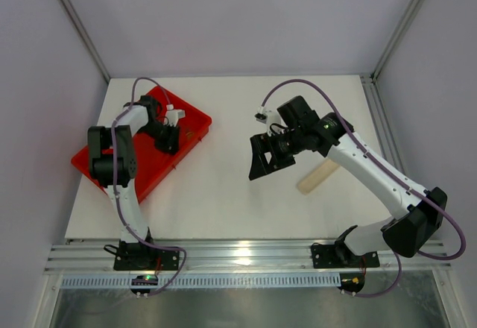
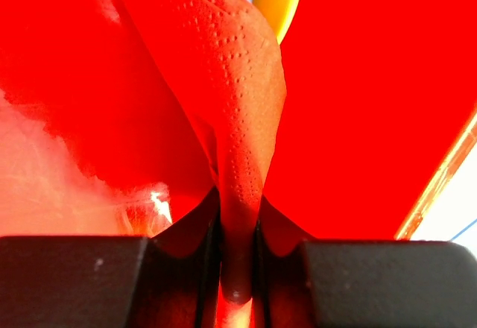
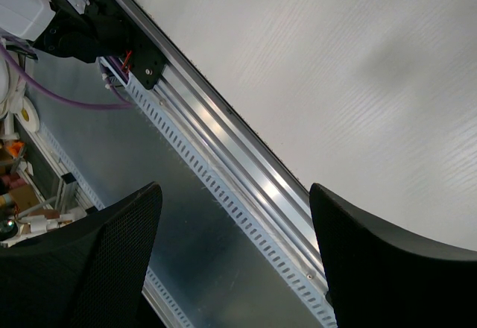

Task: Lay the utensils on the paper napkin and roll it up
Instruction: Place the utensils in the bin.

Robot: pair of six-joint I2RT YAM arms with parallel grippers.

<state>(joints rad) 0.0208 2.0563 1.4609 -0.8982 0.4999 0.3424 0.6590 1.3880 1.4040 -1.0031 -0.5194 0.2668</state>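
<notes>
In the left wrist view a raised fold of the red paper napkin (image 2: pixel 238 104) runs down into the narrow gap of my left gripper (image 2: pixel 238 203), which is shut on it. From above, that gripper (image 1: pixel 167 140) sits over the red tray (image 1: pixel 97 160), and I cannot make out the napkin against the tray there. A pale tan board lies flat on the white table. My right gripper (image 1: pixel 262 162) hangs open just left of it, holding nothing. Its wrist view shows the wide-apart jaws (image 3: pixel 235 194) over the table's front edge.
The red tray's floor (image 2: pixel 373 82) fills the left wrist view, with a yellow shape (image 2: pixel 279 0) at the top edge. A metal rail (image 1: pixel 238 253) runs along the table's near edge. White walls close in the table at the back and sides.
</notes>
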